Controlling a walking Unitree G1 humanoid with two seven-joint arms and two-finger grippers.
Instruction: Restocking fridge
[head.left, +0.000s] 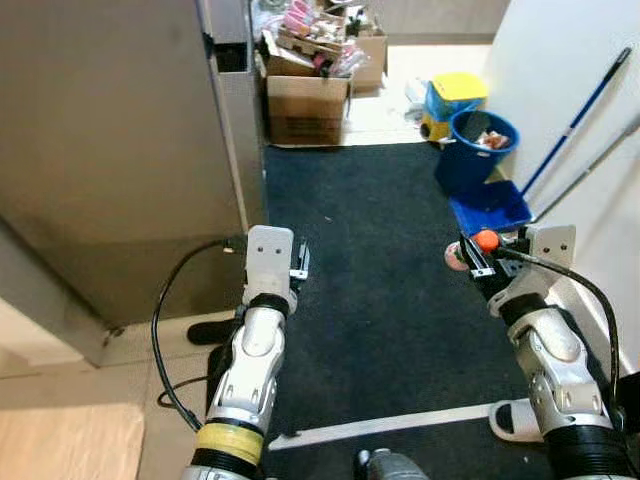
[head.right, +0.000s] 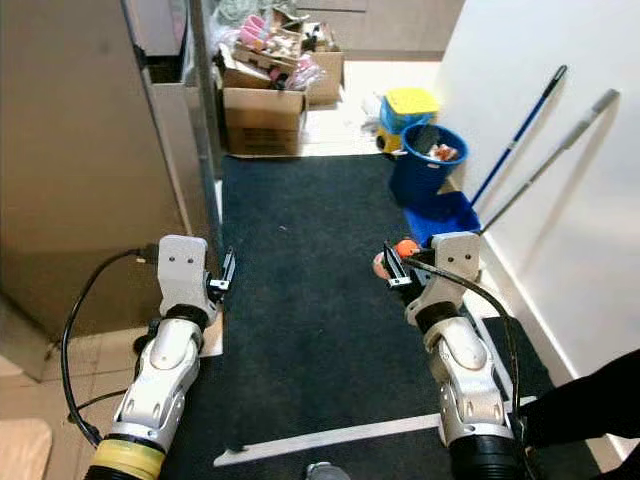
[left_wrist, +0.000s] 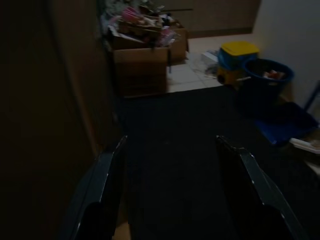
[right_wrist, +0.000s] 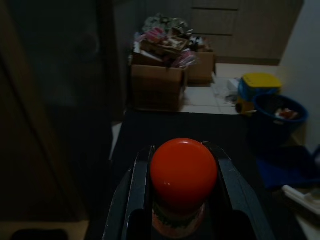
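Nearest us, our two silver arms reach forward over the dark rug (head.left: 390, 300), which we take as our landmark. Our left gripper (head.left: 297, 262) hangs above the rug's left edge, close beside the grey fridge (head.left: 110, 150); in the left wrist view its fingers (left_wrist: 102, 185) are spread wide with only rug between them. Our right gripper (head.left: 472, 256) is held over the rug's right side, near the white wall (head.right: 560, 180), and its fingers are pinching a small bottle (right_wrist: 183, 185) with a rounded orange cap (head.left: 486, 240). The right wrist view is dim, so we can only say the bottle's body looks pale and labelled below the cap.

At the rug's far end stand cardboard boxes (head.left: 305, 105) heaped with mixed clutter. By the rug's far right corner sit a blue bucket (head.left: 478, 150) and, just behind it, a yellow-lidded tub (head.left: 455, 95). A blue dustpan (head.left: 490, 208) lies on the rug's right edge, and two long handles (head.right: 520, 140) lean against the wall beside it. A black cable (head.left: 170, 320) loops over the tiled floor off the rug's left edge, near our left arm
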